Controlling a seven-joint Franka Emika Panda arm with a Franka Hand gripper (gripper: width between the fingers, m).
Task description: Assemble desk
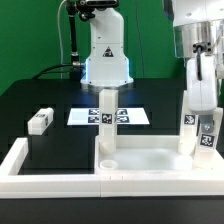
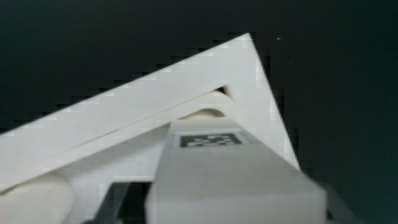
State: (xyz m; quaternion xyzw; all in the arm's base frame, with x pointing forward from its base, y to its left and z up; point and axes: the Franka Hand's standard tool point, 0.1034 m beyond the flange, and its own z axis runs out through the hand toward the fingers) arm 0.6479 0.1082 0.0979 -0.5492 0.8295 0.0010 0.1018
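The white desk top (image 1: 150,158) lies upside-down at the front of the table, rim up. One white leg (image 1: 108,122) stands upright in its corner on the exterior view's left. My gripper (image 1: 200,100) is shut on a second tagged leg (image 1: 204,130) and holds it upright over the top's corner on the exterior view's right. In the wrist view the held leg (image 2: 222,165) sits between the dark fingers (image 2: 128,200) of my gripper (image 2: 222,205), right above that corner of the top (image 2: 143,110). A third leg (image 1: 40,121) lies loose at the left.
The marker board (image 1: 130,117) lies flat behind the standing leg. Long white border bars (image 1: 40,168) run along the front and left of the table. The robot's base (image 1: 106,60) stands at the back.
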